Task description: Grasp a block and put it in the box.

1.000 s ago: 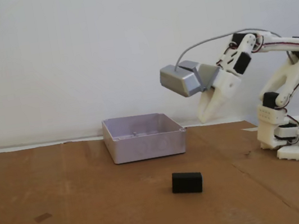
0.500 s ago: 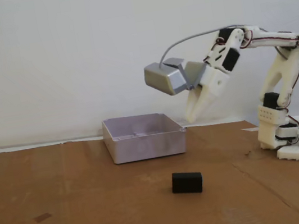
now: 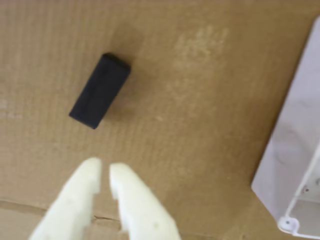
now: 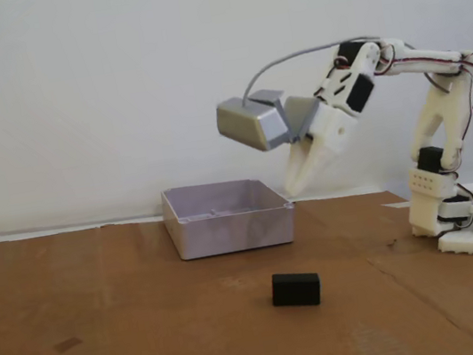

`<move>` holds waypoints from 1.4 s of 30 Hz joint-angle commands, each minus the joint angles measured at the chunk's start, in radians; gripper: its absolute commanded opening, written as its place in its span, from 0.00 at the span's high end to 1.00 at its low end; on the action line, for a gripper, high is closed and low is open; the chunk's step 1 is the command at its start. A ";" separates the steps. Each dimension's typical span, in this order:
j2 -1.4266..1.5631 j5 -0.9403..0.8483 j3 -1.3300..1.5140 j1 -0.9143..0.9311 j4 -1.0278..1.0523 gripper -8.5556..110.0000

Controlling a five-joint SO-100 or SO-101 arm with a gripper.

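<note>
Pincer (image 4: 297, 188) hangs in air above back of counter (image 4: 109, 342), just right of box (image 4: 229, 217) in fixed view. Fingers (image 3: 80, 195) nearly closed, slim gap between tips, nothing held. Black block (image 3: 100, 90) lies flat on cardboard, near front, well apart from pincer. Box corner (image 3: 295, 175) at right edge in wrist view.

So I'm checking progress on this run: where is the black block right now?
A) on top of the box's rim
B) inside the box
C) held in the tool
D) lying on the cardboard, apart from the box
D: the black block lies on the cardboard in front of the box, while the tool hangs above, holding nothing.
</note>
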 commanded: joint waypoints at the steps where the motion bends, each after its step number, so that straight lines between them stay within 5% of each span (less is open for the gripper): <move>1: 0.008 0.003 -0.120 -0.020 -0.049 0.93; 19: -0.083 0.301 -0.132 -0.063 -0.048 0.93; 42: -0.250 0.287 -0.276 -0.058 -0.035 0.93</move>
